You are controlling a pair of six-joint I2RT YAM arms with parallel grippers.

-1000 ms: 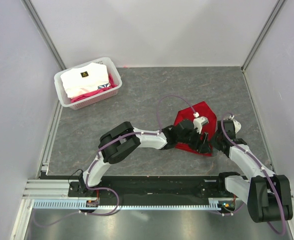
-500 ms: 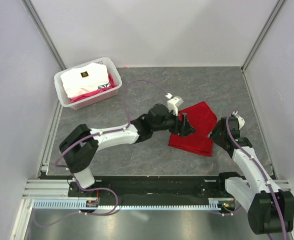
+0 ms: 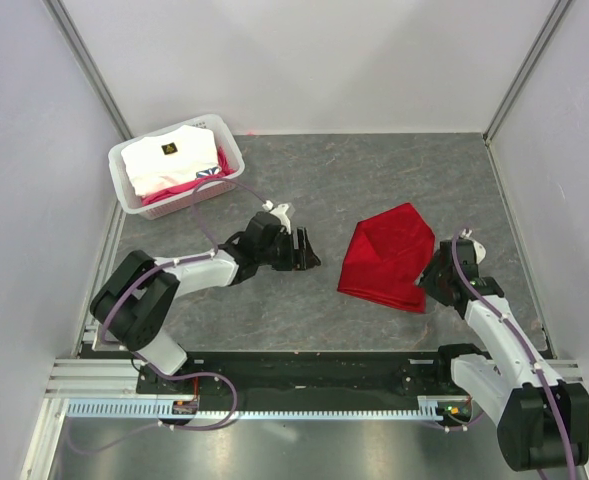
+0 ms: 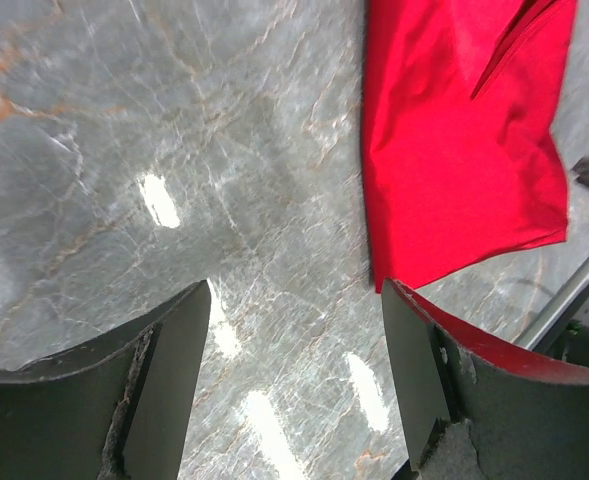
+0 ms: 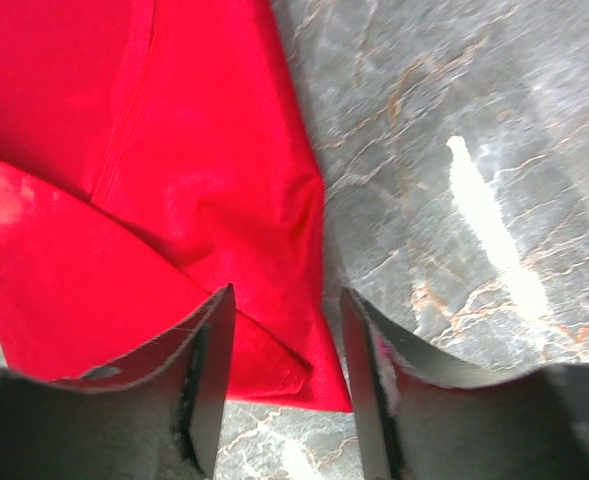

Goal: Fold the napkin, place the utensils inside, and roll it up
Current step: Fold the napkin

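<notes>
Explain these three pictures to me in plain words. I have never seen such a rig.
Two robot arms are bolted at the near edge of a grey table. The wide picture looks down from above; the other two come from a camera on each wrist, so the dark shapes at the bottom are that hand's fingers. A folded red napkin lies on the table. The left hand is open over bare table to its left. The right hand is open at its near right edge. Neither holds anything. A white basket of folded cloth sits at the far left.
</notes>
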